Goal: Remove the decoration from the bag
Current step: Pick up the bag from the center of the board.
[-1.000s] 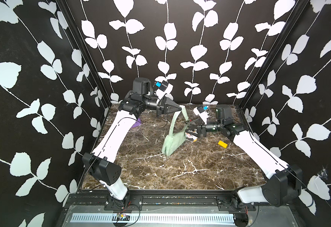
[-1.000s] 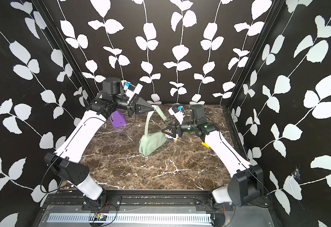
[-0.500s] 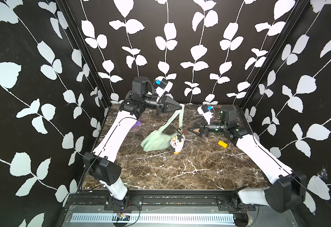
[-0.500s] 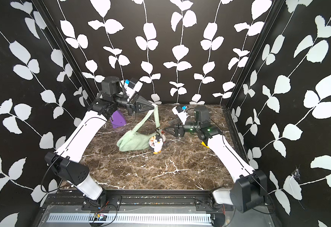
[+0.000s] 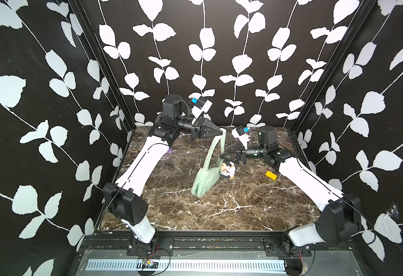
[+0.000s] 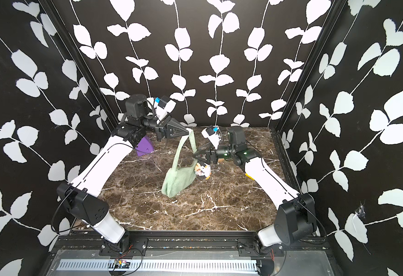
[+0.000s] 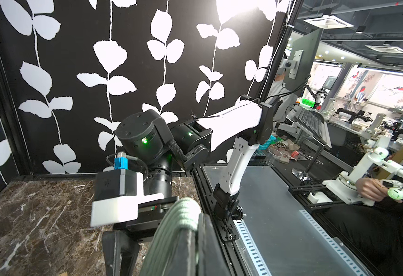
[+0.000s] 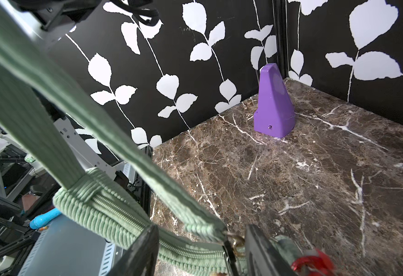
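The sage-green bag (image 5: 205,181) (image 6: 176,180) hangs by its strap, its lower end near the marble table (image 5: 219,215). My left gripper (image 5: 222,132) (image 6: 188,131) is shut on the top of the strap (image 7: 181,215). The decoration (image 5: 229,170) (image 6: 204,170), a small white plush figure, dangles at the bag's right end. My right gripper (image 5: 223,155) (image 6: 195,156) stands open just above it. In the right wrist view its jaws (image 8: 200,251) straddle the strap end and a brass ring (image 8: 234,239), with a gap on each side. Only a red and grey edge of the decoration (image 8: 312,262) shows there.
A purple plastic wedge (image 6: 144,145) (image 8: 273,105) stands at the back left corner, under my left arm. A yellow block (image 5: 271,175) lies on the table by my right forearm. Patterned walls close in three sides.
The bag swung out to the left half a second ago and now hangs back down. My right gripper drew back, then returned to the strap end above the decoration, its jaws narrower.
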Action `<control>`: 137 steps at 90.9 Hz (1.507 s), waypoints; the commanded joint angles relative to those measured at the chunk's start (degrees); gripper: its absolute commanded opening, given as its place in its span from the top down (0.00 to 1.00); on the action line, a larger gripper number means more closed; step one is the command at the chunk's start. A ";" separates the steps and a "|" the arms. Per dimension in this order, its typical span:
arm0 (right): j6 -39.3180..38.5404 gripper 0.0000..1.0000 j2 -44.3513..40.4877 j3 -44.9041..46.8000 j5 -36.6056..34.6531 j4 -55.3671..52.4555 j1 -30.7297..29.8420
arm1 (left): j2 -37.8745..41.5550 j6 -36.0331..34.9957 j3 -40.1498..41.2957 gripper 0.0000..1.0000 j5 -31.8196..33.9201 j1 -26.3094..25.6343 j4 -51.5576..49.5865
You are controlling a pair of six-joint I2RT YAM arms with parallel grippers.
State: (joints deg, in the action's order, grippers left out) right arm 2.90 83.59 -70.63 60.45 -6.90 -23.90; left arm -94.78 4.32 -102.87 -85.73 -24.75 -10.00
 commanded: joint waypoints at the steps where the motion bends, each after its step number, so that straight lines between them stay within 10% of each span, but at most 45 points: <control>1: -1.11 0.41 -1.11 -0.90 1.21 1.15 -0.14 | 3.20 0.74 0.14 1.00 -1.85 -0.41 2.95; 42: -1.46 0.55 -0.44 -1.05 2.79 0.99 -0.18 | 3.81 2.52 0.08 1.00 -3.15 -0.93 4.74; 70: -4.22 0.89 -1.89 -0.19 1.44 -2.86 0.03 | 3.70 5.08 -0.16 1.00 -0.26 -1.53 8.93; 137: 19.50 1.00 -7.02 -0.87 4.90 7.35 0.96 | 2.05 -4.11 5.44 1.00 40.70 -1.46 5.07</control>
State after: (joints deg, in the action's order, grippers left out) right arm 15.09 79.64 -69.82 64.51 -6.48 -22.87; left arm -92.16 2.42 -97.34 -53.47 -26.00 -3.60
